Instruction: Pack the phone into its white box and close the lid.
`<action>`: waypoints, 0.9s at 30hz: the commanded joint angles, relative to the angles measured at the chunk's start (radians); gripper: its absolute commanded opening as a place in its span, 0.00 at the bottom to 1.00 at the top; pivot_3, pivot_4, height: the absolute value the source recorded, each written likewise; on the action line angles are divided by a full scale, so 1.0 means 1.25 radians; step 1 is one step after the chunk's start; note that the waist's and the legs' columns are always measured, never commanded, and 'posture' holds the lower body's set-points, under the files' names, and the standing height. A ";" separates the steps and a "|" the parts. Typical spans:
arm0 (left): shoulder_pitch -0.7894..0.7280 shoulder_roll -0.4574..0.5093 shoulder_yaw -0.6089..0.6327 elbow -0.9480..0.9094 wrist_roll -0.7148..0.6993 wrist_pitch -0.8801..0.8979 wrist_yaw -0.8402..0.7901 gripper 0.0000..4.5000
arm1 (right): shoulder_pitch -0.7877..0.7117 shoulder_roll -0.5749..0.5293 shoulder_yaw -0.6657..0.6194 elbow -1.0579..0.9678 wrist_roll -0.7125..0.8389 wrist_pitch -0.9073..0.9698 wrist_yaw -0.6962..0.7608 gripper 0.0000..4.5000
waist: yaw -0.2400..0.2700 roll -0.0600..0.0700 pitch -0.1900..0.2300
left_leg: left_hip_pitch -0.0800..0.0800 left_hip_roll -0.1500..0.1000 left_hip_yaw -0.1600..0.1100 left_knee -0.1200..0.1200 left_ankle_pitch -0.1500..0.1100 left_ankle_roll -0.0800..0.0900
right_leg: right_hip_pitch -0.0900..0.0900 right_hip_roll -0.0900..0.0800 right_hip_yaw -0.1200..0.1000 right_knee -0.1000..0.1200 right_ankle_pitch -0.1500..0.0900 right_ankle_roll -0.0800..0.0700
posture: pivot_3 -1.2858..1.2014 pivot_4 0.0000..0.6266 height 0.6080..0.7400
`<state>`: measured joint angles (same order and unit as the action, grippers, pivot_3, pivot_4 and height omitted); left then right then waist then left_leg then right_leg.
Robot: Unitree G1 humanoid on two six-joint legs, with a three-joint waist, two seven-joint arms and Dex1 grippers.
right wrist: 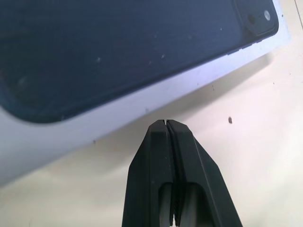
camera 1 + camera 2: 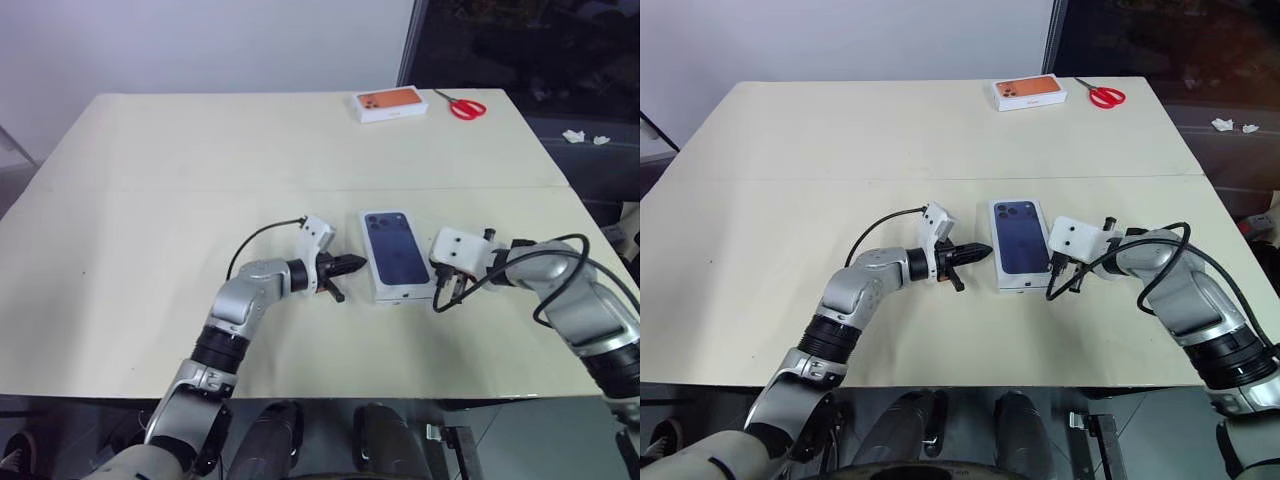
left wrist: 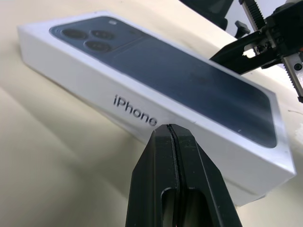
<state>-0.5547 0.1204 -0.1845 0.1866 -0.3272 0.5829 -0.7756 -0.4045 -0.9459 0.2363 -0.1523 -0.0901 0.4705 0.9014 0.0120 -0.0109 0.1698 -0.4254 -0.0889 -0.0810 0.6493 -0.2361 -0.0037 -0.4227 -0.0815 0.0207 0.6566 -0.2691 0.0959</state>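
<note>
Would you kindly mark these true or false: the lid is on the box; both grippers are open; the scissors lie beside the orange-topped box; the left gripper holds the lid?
1. The lid is on the box. True.
2. Both grippers are open. False: the left gripper and the right gripper are shut.
3. The scissors lie beside the orange-topped box. True.
4. The left gripper holds the lid. False: it is shut on nothing, pointing at the lid's side.

Surface [image 2: 150, 200]: pale beige, faint seam running across its middle. Lying on it: closed white box [image 2: 398, 292] with lid [image 2: 393, 250] on, between the two grippers; orange-topped box [image 2: 390, 104] and red-handled scissors [image 2: 461, 105] near the far edge.
</note>
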 commanded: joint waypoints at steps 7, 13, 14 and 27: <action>-0.013 0.002 0.048 -0.072 -0.041 0.011 0.023 0.00 | -0.049 0.003 -0.090 0.026 0.045 -0.004 0.017 0.01 | -0.001 0.000 0.000 | 0.000 0.000 0.000 0.000 0.000 0.000 | 0.000 0.000 0.000 0.000 0.000 0.000 | 0.52 0.24 1.00; -0.090 -0.046 0.073 -0.021 -0.063 -0.004 0.035 0.00 | -0.136 0.090 -0.117 0.034 0.104 0.054 0.006 0.01 | 0.002 -0.001 0.000 | 0.000 0.000 0.000 0.001 0.000 0.000 | 0.000 0.000 0.000 0.001 0.000 0.000 | 0.52 0.24 1.00; -0.096 -0.055 0.067 -0.007 -0.058 -0.011 0.032 0.00 | -0.129 0.093 -0.110 0.021 0.108 0.054 0.015 0.01 | 0.003 -0.001 0.000 | 0.000 0.000 0.000 0.001 0.000 -0.001 | 0.001 0.000 0.000 0.000 0.000 0.000 | 0.52 0.24 1.00; 0.035 0.004 -0.100 -0.040 0.004 0.026 -0.042 0.00 | 0.133 -0.034 -0.042 -0.138 0.119 0.039 0.138 0.01 | 0.001 -0.002 -0.008 | 0.020 0.002 -0.002 -0.004 -0.005 0.006 | 0.025 0.001 -0.002 -0.010 -0.001 0.001 | 0.52 0.24 1.00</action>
<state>-0.5283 0.1288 -0.2773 0.1424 -0.3309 0.5851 -0.8248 -0.2733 -0.9972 0.1270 -0.3212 0.0372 0.4899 1.0232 0.0135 -0.0140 0.1604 -0.3941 -0.0870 -0.0842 0.6446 -0.2454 0.0050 -0.3843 -0.0813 0.0174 0.6420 -0.2716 0.0985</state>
